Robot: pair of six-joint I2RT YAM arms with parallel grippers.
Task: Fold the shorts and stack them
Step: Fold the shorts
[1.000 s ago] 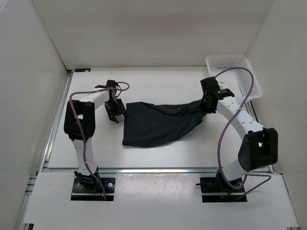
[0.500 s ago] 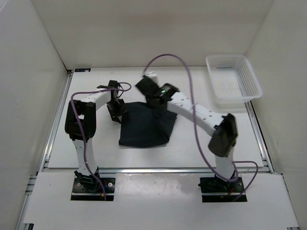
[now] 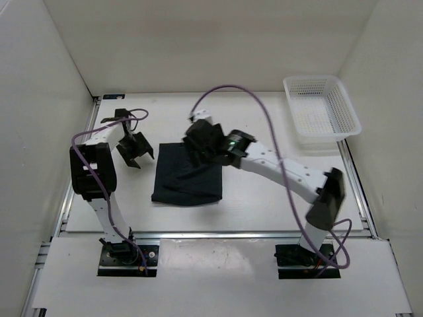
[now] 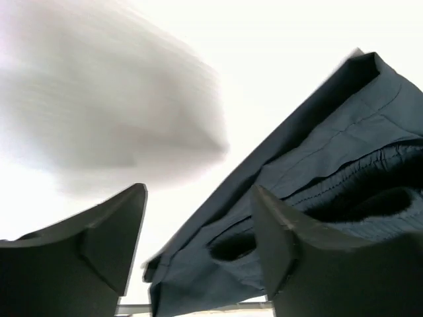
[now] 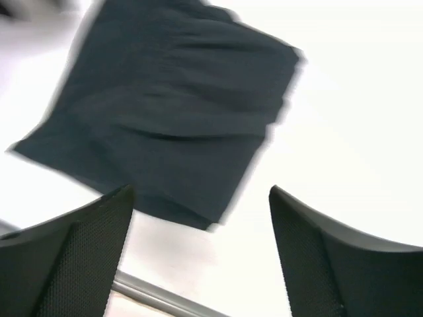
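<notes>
A: Before you reach, look where the shorts [image 3: 188,178] lie: a doubled, nearly square bundle on the table [image 3: 264,198], left of centre and well apart from the white basket [image 3: 322,109] at the far right

B: Your right hand [image 5: 199,195] hangs over their far edge, fingers spread wide with nothing between them; the cloth lies below and ahead of it

A: Your left hand [image 4: 198,195] is just as wide open and empty. It sits off the bundle's far-left corner, near but apart, with the cloth on its right

B: You get no clear long axis here, since the bundle looks about as wide as it is deep. I'd judge your left hand the nearer one for the next grasp
</notes>
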